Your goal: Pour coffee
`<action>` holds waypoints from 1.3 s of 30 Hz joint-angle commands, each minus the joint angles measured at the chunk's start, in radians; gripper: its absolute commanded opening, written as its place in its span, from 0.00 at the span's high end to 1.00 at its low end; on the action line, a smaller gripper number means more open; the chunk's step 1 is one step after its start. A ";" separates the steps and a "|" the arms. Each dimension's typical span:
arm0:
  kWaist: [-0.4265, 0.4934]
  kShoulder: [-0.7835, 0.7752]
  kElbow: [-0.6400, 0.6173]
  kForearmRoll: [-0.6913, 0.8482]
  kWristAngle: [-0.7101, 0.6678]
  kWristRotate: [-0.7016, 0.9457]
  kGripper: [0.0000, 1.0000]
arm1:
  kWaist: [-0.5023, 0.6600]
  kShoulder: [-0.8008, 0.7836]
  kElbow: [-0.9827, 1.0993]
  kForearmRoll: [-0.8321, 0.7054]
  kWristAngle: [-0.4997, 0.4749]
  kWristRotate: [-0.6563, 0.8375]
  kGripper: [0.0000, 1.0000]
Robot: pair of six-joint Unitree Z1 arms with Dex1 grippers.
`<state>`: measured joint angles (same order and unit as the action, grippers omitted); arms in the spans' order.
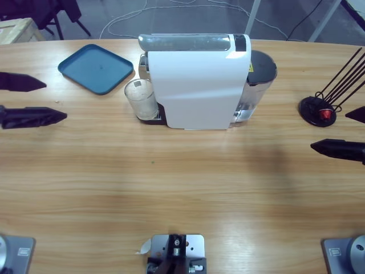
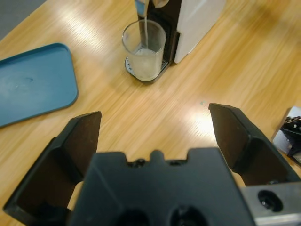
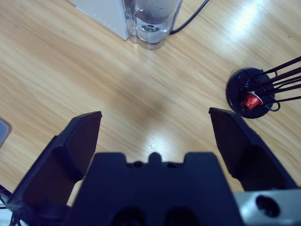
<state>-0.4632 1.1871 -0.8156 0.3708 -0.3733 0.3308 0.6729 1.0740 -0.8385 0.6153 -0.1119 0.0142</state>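
Brewing step: the glass cup [image 2: 144, 50] sits under the spout of the white capsule coffee machine [image 1: 199, 83], a pale stream filling it, while my left gripper [image 2: 153, 136] and right gripper [image 3: 153, 136] wait spread and empty over the bench [image 1: 182, 188]; next, I judge, lifting the cup.

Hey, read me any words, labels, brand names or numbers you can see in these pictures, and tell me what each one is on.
No text can be read in any view.
Coffee machine: a small yellow sticker near its black top right corner, too small to read.
Glass: no print visible.
Blue tray: plain, no print.
Red capsule in the black holder: no marking legible.
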 commanded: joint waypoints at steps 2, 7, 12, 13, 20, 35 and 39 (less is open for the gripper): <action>0.000 0.071 0.017 -0.059 -0.067 0.025 0.00 | 0.007 -0.065 0.051 -0.017 -0.062 0.009 0.00; -0.002 0.063 -0.039 -0.067 -0.058 0.014 0.00 | 0.008 -0.119 0.062 -0.013 -0.051 0.007 0.00; -0.002 0.031 -0.012 -0.058 -0.056 0.013 0.00 | 0.008 -0.114 0.064 -0.017 -0.053 0.007 0.00; -0.002 0.032 -0.008 -0.058 -0.056 0.014 0.00 | 0.008 -0.116 0.064 -0.017 -0.054 0.007 0.00; 0.004 0.100 0.031 -0.167 -0.052 0.116 0.00 | 0.008 -0.089 0.057 -0.015 -0.057 0.007 0.00; 0.083 0.520 0.030 -0.541 -0.332 0.212 0.00 | 0.008 -0.050 0.046 -0.007 -0.068 0.013 0.00; 0.083 0.590 0.023 -0.593 -0.337 0.218 0.00 | 0.008 -0.051 0.045 -0.006 -0.069 0.014 0.00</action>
<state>-0.3896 1.6320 -0.8006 -0.1393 -0.6751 0.5352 0.6730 0.9995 -0.8049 0.6045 -0.1591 0.0158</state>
